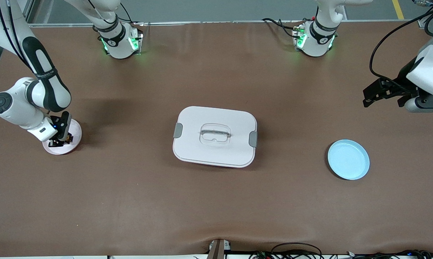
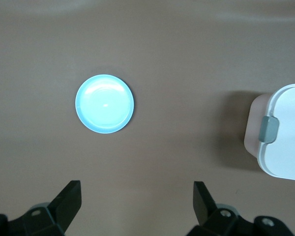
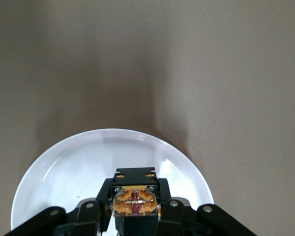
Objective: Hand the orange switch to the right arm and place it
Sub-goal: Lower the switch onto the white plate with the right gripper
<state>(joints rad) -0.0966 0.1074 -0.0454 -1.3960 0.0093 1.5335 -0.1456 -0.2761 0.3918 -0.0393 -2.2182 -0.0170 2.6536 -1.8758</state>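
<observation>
- A brown table carries a lidded white box at its middle; a pink-white plate sits toward the right arm's end from the box, a blue plate toward the left arm's end.
- The right gripper is low over the pink-white plate, jaws clamped on the orange switch.
- The left gripper waits, jaws wide and empty, toward the left arm's end from the box.
- Risk: releasing above the plate could let the switch bounce or tumble off the rim.
- Risk: the switch may stick to a pad and get dragged on lift-off.
</observation>
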